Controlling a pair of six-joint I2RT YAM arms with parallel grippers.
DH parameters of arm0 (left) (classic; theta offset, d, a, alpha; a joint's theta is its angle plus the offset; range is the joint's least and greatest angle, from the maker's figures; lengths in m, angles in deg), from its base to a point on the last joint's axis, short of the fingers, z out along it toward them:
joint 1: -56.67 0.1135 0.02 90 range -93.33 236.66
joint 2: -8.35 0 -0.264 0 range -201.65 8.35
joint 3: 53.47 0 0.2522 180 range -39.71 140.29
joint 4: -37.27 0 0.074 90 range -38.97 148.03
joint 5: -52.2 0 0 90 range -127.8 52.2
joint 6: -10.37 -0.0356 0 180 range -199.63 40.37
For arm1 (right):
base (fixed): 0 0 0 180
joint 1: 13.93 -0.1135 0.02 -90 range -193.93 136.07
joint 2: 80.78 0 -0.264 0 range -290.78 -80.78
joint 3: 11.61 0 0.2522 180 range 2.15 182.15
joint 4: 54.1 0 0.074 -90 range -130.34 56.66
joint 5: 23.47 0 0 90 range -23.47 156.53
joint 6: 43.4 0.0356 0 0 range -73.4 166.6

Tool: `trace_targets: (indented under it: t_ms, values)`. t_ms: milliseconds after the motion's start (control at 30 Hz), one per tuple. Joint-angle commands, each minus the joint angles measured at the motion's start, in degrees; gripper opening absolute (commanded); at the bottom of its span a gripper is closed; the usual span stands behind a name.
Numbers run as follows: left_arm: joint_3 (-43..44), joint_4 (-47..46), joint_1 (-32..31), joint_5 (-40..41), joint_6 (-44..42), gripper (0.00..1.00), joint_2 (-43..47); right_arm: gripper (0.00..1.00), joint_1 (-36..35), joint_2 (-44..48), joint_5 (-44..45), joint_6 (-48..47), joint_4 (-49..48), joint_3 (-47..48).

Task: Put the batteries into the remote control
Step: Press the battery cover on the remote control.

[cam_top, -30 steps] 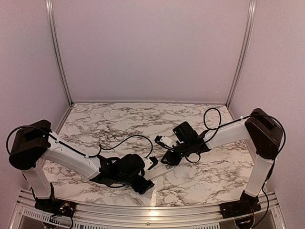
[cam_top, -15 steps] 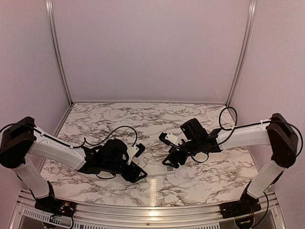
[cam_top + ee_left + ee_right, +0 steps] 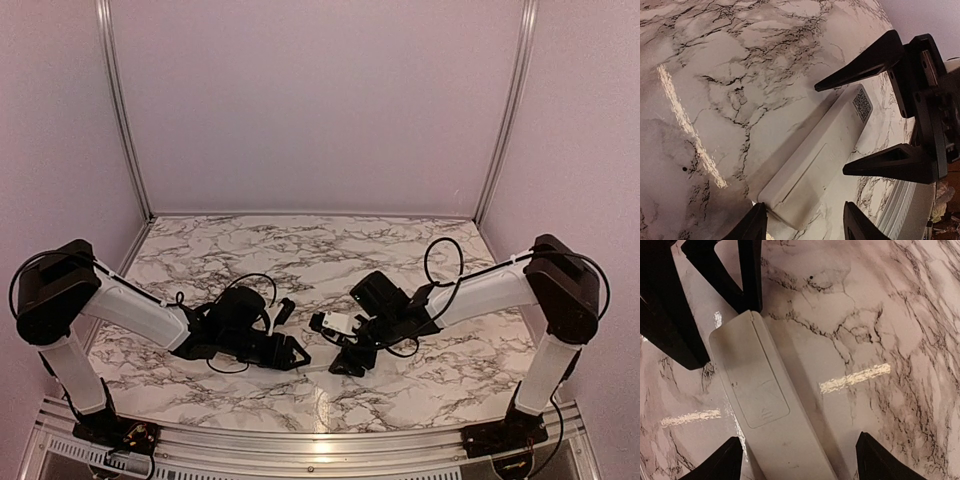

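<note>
1. Over the grey-veined white marble tabletop (image 3: 400, 250), the two white-and-black arms have closed in since half a second ago. The right arm's elbow now sits nearer the centre, and its wrist has dropped toward the near edge, narrowing the gap to the left wrist.
2. The left gripper (image 3: 805, 205) is spread wide, its black fingers either side of one end of the remote control. The right gripper (image 3: 799, 436) is even wider and straddles the opposite end, so the two face each other.
3. The slim white rectangular plastic remote control (image 3: 815, 165) lies face-down and flat on the marble near the front edge. From above it can only faintly be made out between the dark grippers; the wrist cameras show it clearly.
4. The right wrist view alone shows the ribbed sliding battery cover (image 3: 762, 402) clearly, seated shut with an arrow mark.
5. The left wrist view alone shows a small QR-like label (image 3: 862, 104) at the end inside the right gripper.
</note>
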Motion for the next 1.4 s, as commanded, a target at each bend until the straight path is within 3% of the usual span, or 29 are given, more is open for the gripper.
trace_targets:
  t_ms: [0, 200, 500, 800, 867, 967, 1067, 1367]
  values:
    - [-0.2, 0.4, 0.0, -0.7, 4.5, 0.52, -0.6, 0.75, -0.8, -2.0, -0.7, -3.1, 1.7, 2.4]
    - [1.9, 1.9, 0.0, -0.9, 5.7, 0.4, -4.1, 0.57, -2.0, -3.0, -1.0, -3.2, 2.8, 2.7]
    - [3.3, 5.8, 0.1, -0.4, 5.7, 0.34, -5.3, 0.52, -2.5, -4.0, -0.8, -2.7, 4.1, 3.0]
    - [5.0, 8.5, 0.8, -0.5, 6.3, 0.28, -6.5, 0.31, -3.2, -3.5, 0.9, -1.2, 3.7, 1.3]
    - [4.9, 7.6, 1.1, -0.6, 6.5, 0.28, -6.0, 0.29, -3.6, -3.1, 1.1, -1.2, 3.3, 0.8]
    - [5.9, 7.3, 1.1, -0.8, 6.0, 0.39, -5.8, 0.27, -4.1, -3.0, 1.3, -1.1, 2.9, 0.5]
    - [7.6, 7.6, 1.1, -1.5, 5.6, 0.42, -7.2, 0.25, -4.2, -3.2, 1.4, -0.9, 2.7, 0.5]
    - [7.8, 9.8, 1.3, -1.2, 6.5, 0.34, -9.6, 0.21, -4.2, -2.8, 2.2, -0.5, 1.7, -0.1]
